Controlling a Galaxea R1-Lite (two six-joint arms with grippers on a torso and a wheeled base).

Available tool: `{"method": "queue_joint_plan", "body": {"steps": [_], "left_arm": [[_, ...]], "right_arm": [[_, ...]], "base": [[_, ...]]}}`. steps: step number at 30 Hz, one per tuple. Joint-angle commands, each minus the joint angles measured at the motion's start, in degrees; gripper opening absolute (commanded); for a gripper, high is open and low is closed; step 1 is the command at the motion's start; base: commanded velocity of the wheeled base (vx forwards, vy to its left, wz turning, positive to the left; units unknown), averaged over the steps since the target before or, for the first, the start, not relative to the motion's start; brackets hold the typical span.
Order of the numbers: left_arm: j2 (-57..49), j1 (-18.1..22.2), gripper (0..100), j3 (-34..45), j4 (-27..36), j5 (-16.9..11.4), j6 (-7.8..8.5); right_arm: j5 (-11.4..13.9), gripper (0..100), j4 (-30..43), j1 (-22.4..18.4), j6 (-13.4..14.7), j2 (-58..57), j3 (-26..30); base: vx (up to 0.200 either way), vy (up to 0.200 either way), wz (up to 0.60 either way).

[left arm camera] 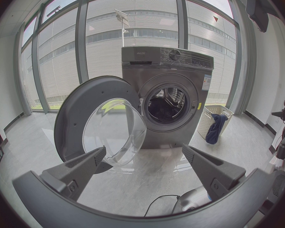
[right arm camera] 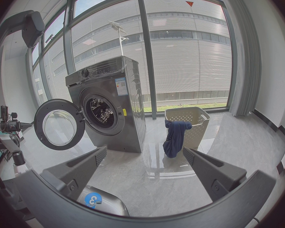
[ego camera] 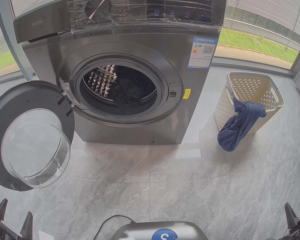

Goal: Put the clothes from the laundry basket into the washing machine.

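A grey front-loading washing machine (ego camera: 123,84) stands ahead with its round door (ego camera: 26,137) swung wide to the left. Dark clothing (ego camera: 130,89) lies inside the drum. To its right stands a cream laundry basket (ego camera: 256,90), and a blue garment (ego camera: 240,124) hangs over its front rim down to the floor. My left gripper (left arm camera: 144,154) is open and holds nothing, low at the front left and far from the machine. Low at the front right, my right gripper (right arm camera: 144,154) is also open with nothing in it, well short of the basket (right arm camera: 193,119).
Grey tiled floor (ego camera: 156,184) spreads between me and the machine. The open door juts out over the floor on the left. Tall windows (left arm camera: 133,32) run behind the machine and basket. A cable (ego camera: 110,220) lies on the floor close to me.
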Motion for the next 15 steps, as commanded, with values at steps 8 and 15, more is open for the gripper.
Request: {"method": "queue_joint_plan", "body": {"steps": [8, 15], "left_arm": [[-0.51, 0.00, 100, 1.01, 0.05, -0.18, -0.12], [-0.51, 0.00, 100, 1.01, 0.05, -0.09, -0.12]], "right_arm": [[-0.03, 100, -0.06, 0.02, 0.08, -0.71, 1.01], [-0.03, 100, -0.06, 0.02, 0.08, -0.71, 1.01]], "base": [[0.000, -0.200, 0.00], [0.000, -0.200, 0.00]]}}
